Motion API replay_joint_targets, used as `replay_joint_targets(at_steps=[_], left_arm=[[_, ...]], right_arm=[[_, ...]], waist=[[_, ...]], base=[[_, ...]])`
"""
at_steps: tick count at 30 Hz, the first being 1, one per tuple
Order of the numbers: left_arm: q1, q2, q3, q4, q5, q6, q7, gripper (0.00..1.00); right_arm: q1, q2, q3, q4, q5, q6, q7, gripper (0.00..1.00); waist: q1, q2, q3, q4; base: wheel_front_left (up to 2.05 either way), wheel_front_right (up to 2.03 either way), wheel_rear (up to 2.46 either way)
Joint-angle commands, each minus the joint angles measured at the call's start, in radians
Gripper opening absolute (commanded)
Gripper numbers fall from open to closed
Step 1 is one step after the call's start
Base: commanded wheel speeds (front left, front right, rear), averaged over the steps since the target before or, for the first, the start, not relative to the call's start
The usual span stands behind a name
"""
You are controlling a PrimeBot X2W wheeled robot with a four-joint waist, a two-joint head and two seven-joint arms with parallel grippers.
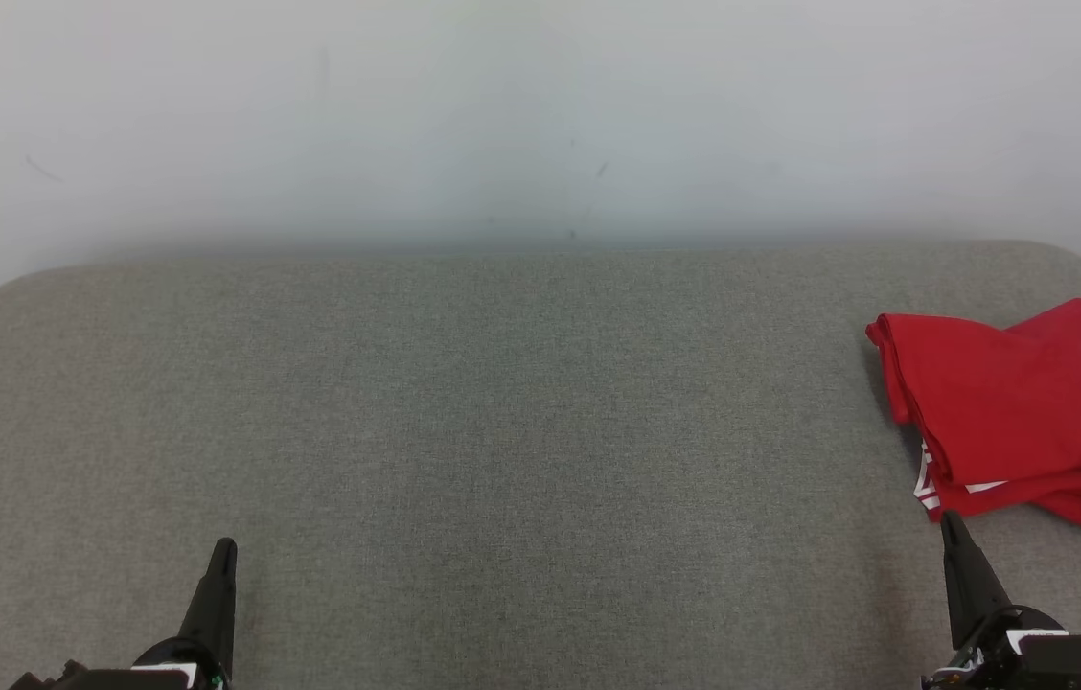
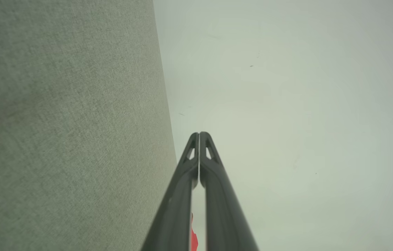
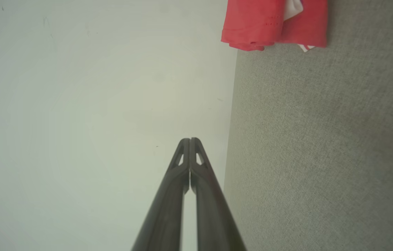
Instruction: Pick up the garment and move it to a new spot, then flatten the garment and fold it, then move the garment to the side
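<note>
Where the red layered cloth garment with white trim [image 1: 1020, 412] lies: just beyond the dark two-fingered right gripper [image 1: 951, 522], on the grey woven cushion [image 1: 502, 431]
Left gripper [image 1: 224, 548], right gripper: both pressed together, empty
Stage: fits a heap awaiting pickup or a fold already set aside
Grasp, if any: pinch all layers together

We note the garment [image 1: 1020, 412]: red, with white trim showing at its near left corner. It is folded into a rough, slightly rumpled stack and lies flat at the far right of the grey fabric surface [image 1: 502, 431]. The head view's edge cuts off its right side.
</note>
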State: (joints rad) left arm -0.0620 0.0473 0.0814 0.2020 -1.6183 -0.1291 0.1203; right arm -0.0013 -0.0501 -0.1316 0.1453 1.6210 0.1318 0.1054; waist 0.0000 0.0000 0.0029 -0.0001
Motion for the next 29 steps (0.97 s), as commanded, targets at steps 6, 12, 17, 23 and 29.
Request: replay_joint_targets(at_steps=[6,12,17,23,29], left_arm=[[-0.005,0.006,0.004,-0.003,-0.003,-0.003,0.001,0.0],[-0.005,0.006,0.004,-0.003,-0.003,-0.003,0.001,0.0],[-0.005,0.006,0.004,-0.003,-0.003,-0.003,0.001,0.0],[-0.005,0.006,0.004,-0.003,-0.003,-0.003,0.001,0.0],[-0.005,0.006,0.004,-0.003,-0.003,-0.003,0.001,0.0]], right_arm=[[-0.01,0.0,0.0,-0.002,0.005,-0.002,0.002,0.0],[-0.01,0.0,0.0,-0.002,0.005,-0.002,0.001,0.0],[-0.01,0.0,0.0,-0.002,0.005,-0.002,0.001,0.0],[-0.01,0.0,0.0,-0.002,0.005,-0.002,0.001,0.0],[-0.01,0.0,0.0,-0.002,0.005,-0.002,0.001,0.0]], waist=[[0.0,0.0,0.0,0.0],[0.0,0.0,0.0,0.0],[0.0,0.0,0.0,0.0],[0.0,0.0,0.0,0.0],[0.0,0.0,0.0,0.0]], base=[[0.0,0.0,0.0],[0.0,0.0,0.0],[0.0,0.0,0.0],[0.0,0.0,0.0],[0.0,0.0,0.0]])
